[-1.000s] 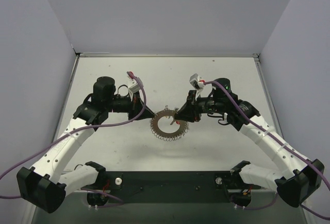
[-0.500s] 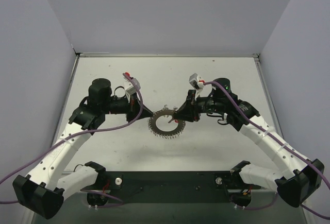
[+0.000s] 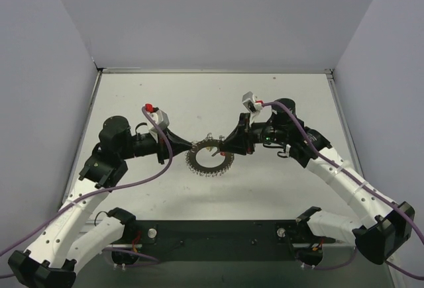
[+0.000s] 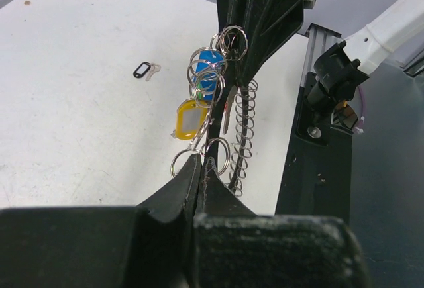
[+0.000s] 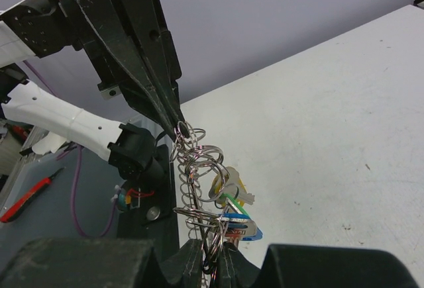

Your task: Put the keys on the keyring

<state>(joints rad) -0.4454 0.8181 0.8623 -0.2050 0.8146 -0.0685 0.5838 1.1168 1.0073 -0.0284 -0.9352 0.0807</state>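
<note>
Since the earlier frame the left arm has swung back toward its own side, its elbow and wrist now further out, and the left gripper (image 3: 187, 147) has drawn the keyring (image 3: 211, 170) a little that way, with the right gripper (image 3: 227, 149) following. The keyring is a large dark ring with a wide hole and a rim of close wire loops that looks toothed from above and like a coiled spring edge-on. It hangs between the two grippers, clear of the white surface (image 3: 278, 96), with its shadow below it. From above its face is turned toward the front. In both wrist views it is seen on edge, its long line running straight from one gripper's tip to the other's. The keys (image 4: 189, 117) hang bunched against it on small split rings, roughly midway between the grippers and nearer the right one. Yellow, blue and green heads are plain, and a sliver of red shows in the right wrist view. The left gripper is fully closed, its fingertips (image 4: 192, 169) pinched together on the rim among the split rings. The right gripper stands barely apart, its tips nipping the opposite rim
</note>
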